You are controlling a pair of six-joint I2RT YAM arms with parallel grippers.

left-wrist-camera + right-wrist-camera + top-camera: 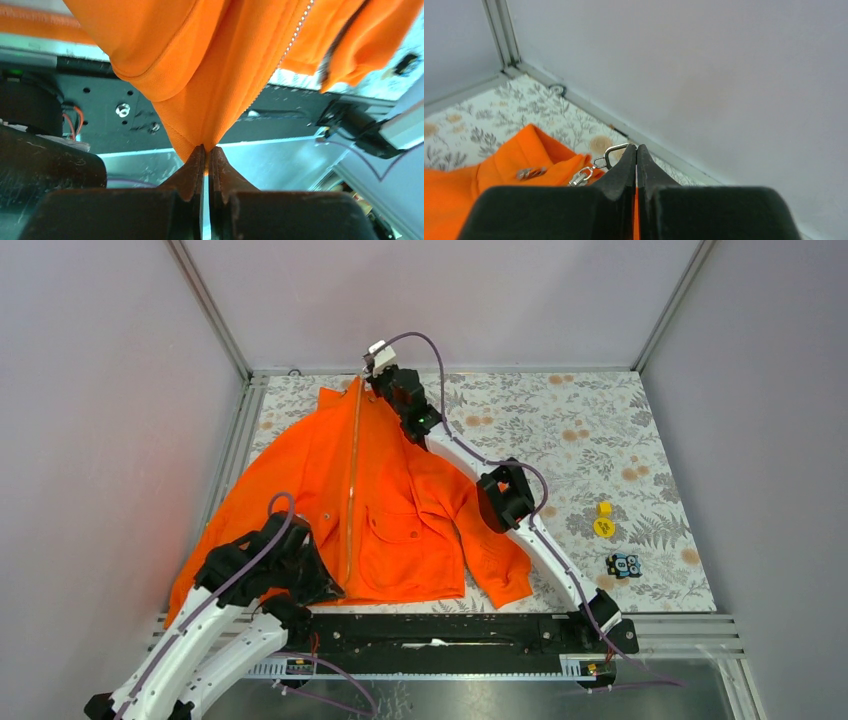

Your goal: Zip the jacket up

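Observation:
The orange jacket [400, 500] is on the floral table with its front held up at collar and hem by my grippers, collar at the far side and hem at the near edge. Its zipper [352, 480] runs as a pale line from hem to collar. My right gripper [370, 372] is at the collar, and in the right wrist view it [636, 148] is shut on the metal ring of the zipper pull [615, 152], with the slider [581, 176] at the collar edge. My left gripper [332, 590] is at the hem. In the left wrist view it [206, 148] is shut on a pinch of the jacket's hem fabric [200, 100] beside the zipper teeth [295, 37].
A small yellow object [603, 523] and a small black-and-blue object [623, 565] lie on the table at the right. Grey walls and metal frame rails [450, 370] close in the table at the back and sides. A black rail [450, 632] runs along the near edge.

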